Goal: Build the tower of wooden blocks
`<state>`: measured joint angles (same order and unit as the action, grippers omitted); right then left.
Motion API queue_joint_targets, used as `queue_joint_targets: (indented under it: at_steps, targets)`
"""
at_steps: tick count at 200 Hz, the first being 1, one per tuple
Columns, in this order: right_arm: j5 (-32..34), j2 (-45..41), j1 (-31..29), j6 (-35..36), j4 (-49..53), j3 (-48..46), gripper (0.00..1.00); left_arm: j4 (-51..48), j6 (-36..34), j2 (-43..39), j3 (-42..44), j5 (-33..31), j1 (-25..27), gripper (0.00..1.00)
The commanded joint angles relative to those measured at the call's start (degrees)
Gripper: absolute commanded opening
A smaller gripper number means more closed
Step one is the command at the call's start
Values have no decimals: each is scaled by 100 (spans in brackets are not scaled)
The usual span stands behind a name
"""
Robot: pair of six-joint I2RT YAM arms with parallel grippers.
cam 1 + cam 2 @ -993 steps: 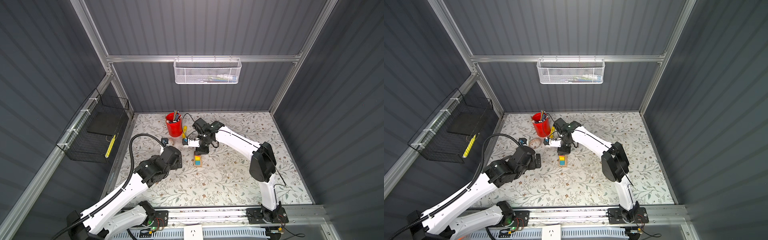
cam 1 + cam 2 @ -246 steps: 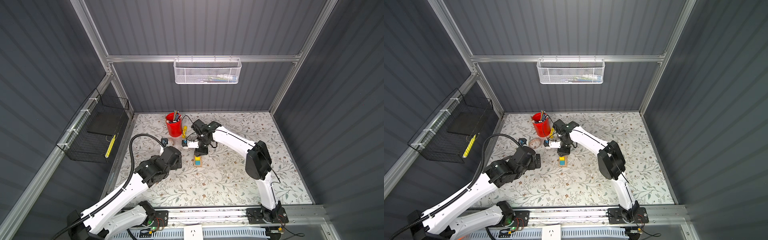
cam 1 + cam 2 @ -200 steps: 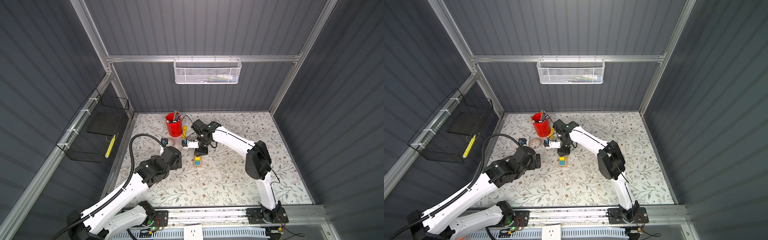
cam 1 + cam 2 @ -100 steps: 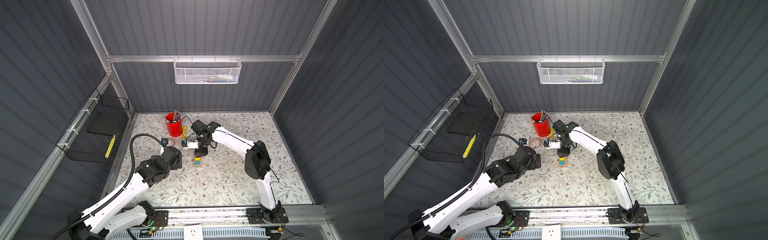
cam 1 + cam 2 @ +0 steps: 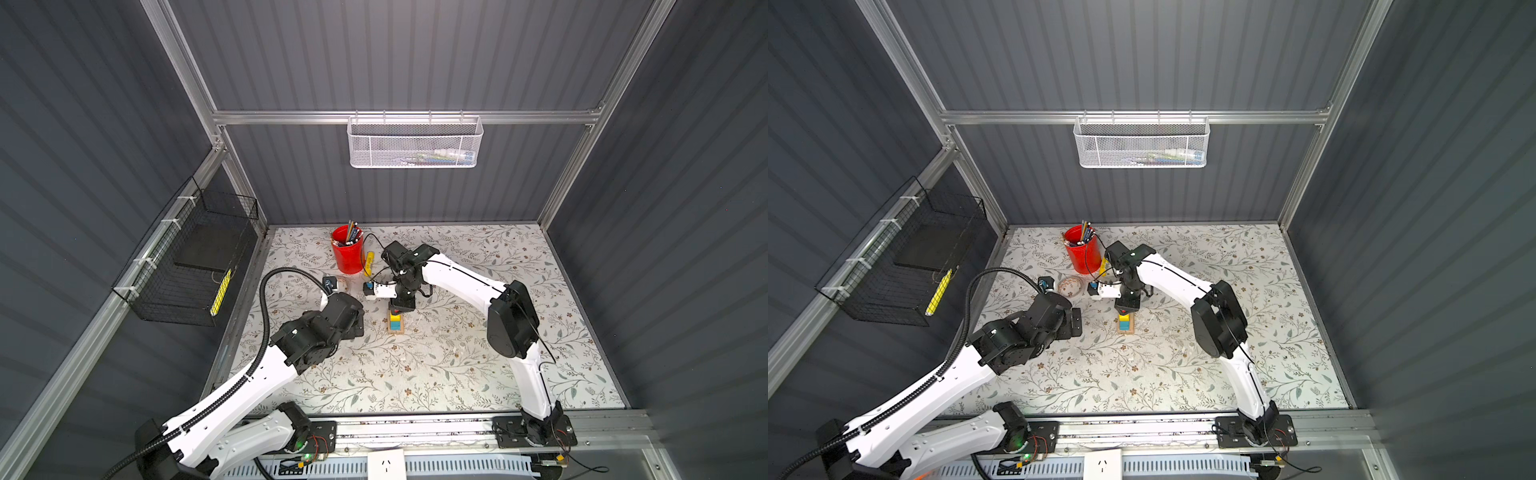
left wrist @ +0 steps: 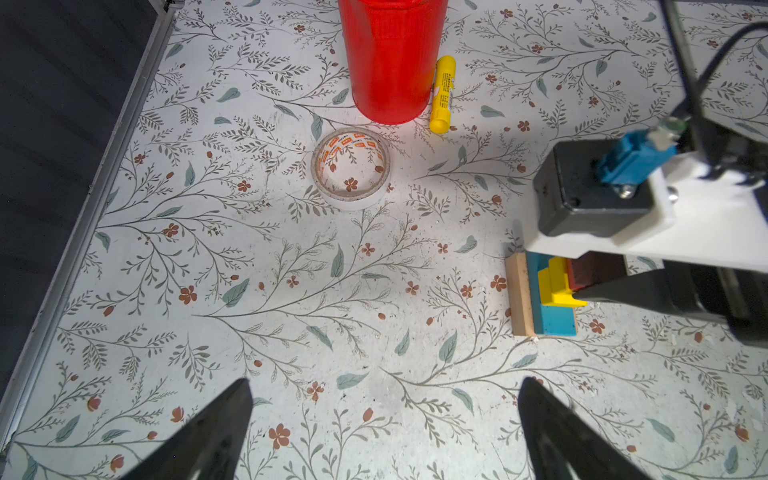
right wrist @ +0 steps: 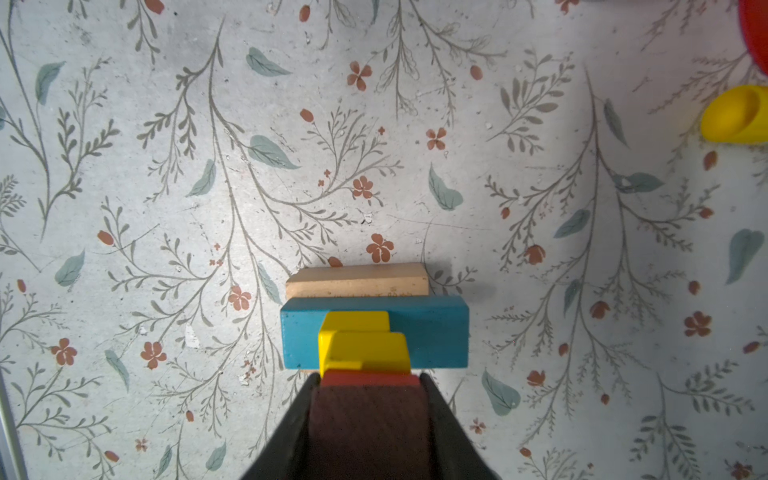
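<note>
- In both top views the wood block tower [image 5: 395,323] [image 5: 1125,325] stood on the floral mat [image 5: 457,357], on the near side of the red pen cup [image 5: 347,255]. It was left of the mat's middle. From up there we made out only a tan base with blue and yellow on it. Its top was hidden under the right gripper [image 5: 401,309].
- The right wrist view gave us the layers. A tan oblong [image 7: 357,280] lay lowest and a blue oblong [image 7: 432,332] lay on it. Above came two yellow cubes [image 7: 365,347] stacked slightly out of line, then a red cube [image 7: 370,379].
- Only that view showed the grip. The right gripper's fingers [image 7: 291,428] pressed on both sides of the red cube, with the jaws drawn in to its width. The cube sat directly above the yellow cubes, but we could not tell whether it rested on them.
- The left wrist view showed a tape roll [image 6: 351,170] lying flat just near of the cup, and a yellow marker [image 6: 442,93] lying against the cup's right side. The right wrist view caught only the marker's end and a sliver of the cup.
- In the left wrist view the left gripper [image 6: 384,382] had its jaws spread wide and held nothing. It hung over bare mat, left of the tower and apart from it.
</note>
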<state>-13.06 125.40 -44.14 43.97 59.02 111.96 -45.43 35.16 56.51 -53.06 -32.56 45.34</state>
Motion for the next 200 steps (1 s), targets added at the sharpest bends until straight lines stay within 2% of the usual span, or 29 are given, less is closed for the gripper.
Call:
queue_joint_targets:
  at_steps: [1,32,93,134,158,180,200]
  targets:
    - [-9,87,-7,-19,171,186,36,-156,79,-49,12,-119,1,100]
    - [-23,94,-16,-2,184,193,36,-164,79,-53,7,-124,1,100]
    - [-77,48,-33,-46,171,186,45,-159,79,-59,7,-119,1,100]
    - [-329,-525,-33,-313,-122,19,53,-139,44,-38,-51,-135,1,100]
    - [-355,-1173,9,-669,-561,-412,59,-137,14,-43,-118,-196,1,100]
    - [-451,-1927,168,-1294,-933,-916,64,-100,-8,-74,-180,-384,-8,100]
    - [-30,-2822,500,-2396,-1714,-1731,68,257,-98,-131,-68,-626,-231,99]
